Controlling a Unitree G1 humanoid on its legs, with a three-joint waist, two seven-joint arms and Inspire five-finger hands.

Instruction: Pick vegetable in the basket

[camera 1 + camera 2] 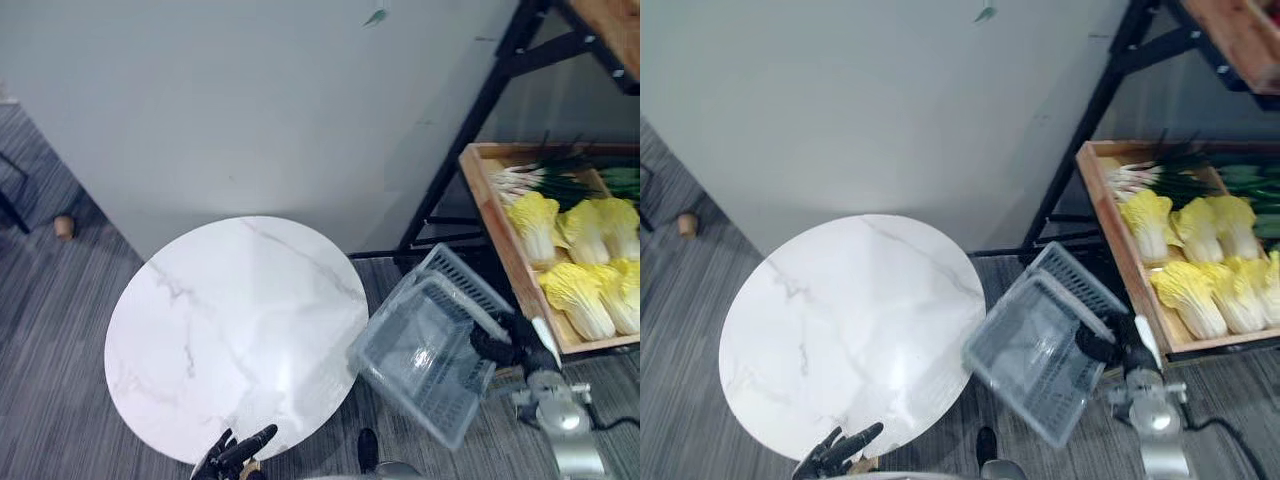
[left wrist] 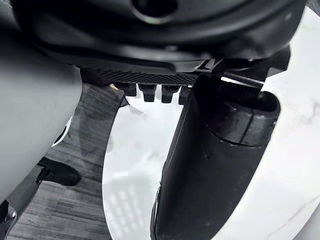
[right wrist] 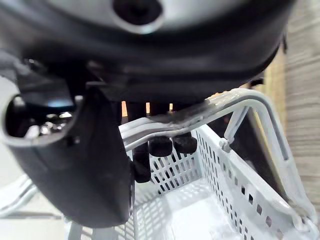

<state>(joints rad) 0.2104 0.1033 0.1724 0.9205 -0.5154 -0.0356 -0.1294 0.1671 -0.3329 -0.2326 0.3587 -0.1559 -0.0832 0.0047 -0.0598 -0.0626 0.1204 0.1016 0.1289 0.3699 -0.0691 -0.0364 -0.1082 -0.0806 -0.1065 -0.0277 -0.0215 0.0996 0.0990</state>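
Observation:
A see-through grey plastic basket (image 1: 420,350) hangs tilted and empty just right of the round table. My right hand (image 1: 505,345) is shut on its handle (image 3: 200,112), with the fingers (image 3: 160,145) curled over the bar. Past the basket, a wooden crate (image 1: 490,215) on the shelf holds several yellow napa cabbages (image 1: 580,250) and a bunch of green onions (image 1: 535,180). My left hand (image 1: 235,455) is open, with relaxed fingers over the table's near edge, its thumb (image 2: 210,165) above the marble.
The white marble round table (image 1: 230,320) stands on grey carpet before a plain grey wall. A black shelf frame (image 1: 470,130) carries the crate, with another wooden shelf above. A small brown object (image 1: 64,227) lies on the floor at far left.

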